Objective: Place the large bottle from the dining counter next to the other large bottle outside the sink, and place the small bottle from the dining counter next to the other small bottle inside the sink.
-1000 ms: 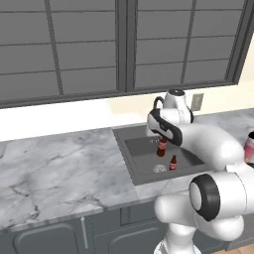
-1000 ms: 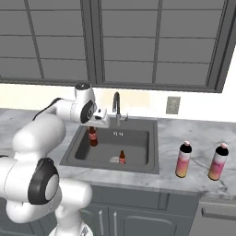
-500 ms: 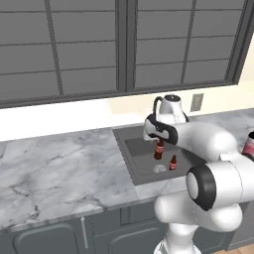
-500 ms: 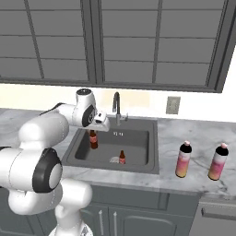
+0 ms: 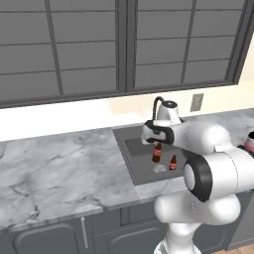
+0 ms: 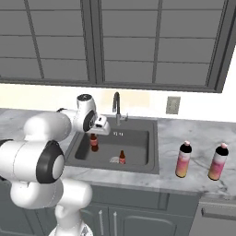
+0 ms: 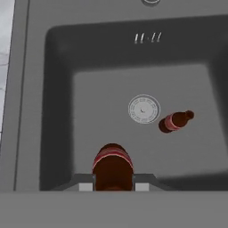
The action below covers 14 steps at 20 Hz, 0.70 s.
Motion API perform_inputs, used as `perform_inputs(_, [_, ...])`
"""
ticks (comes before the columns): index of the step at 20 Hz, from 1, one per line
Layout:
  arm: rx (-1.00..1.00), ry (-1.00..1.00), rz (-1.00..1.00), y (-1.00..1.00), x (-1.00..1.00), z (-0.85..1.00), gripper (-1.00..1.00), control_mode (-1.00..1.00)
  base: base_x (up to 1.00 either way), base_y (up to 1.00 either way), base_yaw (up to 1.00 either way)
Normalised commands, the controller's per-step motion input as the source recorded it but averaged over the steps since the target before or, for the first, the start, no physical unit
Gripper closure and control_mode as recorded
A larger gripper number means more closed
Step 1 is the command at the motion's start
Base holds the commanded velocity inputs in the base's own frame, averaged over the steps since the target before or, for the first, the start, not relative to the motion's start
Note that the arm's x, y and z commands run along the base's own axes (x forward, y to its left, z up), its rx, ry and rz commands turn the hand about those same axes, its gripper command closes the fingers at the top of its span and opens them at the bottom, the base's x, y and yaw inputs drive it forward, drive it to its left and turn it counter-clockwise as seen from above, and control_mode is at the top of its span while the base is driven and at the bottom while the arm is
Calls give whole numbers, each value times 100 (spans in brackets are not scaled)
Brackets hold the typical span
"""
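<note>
You're holding the small bottle in the gripper, jaws clamped on it, over the sink. Both big bottles are sitting on the bench. Next: lower it beside the other small bottle nr the drain, then let go.

The sink looks like matt grey metal, smooth, with a paler brushed-looking drain disc in its floor. The bench around it is polished grey-white marble with dark veins. The small bottle in the tool has a glossy dark-brown body and a red band; the other small bottle looks the same. The faucet is dark and slightly shiny. Two tall bottles have smooth pink-to-orange bodies with pale caps.
</note>
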Motion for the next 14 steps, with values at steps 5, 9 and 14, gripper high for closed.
perform_inputs(5, [0,0,0,0,30,0,100,-100,0,0,0])
perform_inputs(9, [0,0,0,0,14,-3,100,-100,0,0,0])
perform_inputs(14, [0,0,0,0,6,-18,100,-100,0,0,0])
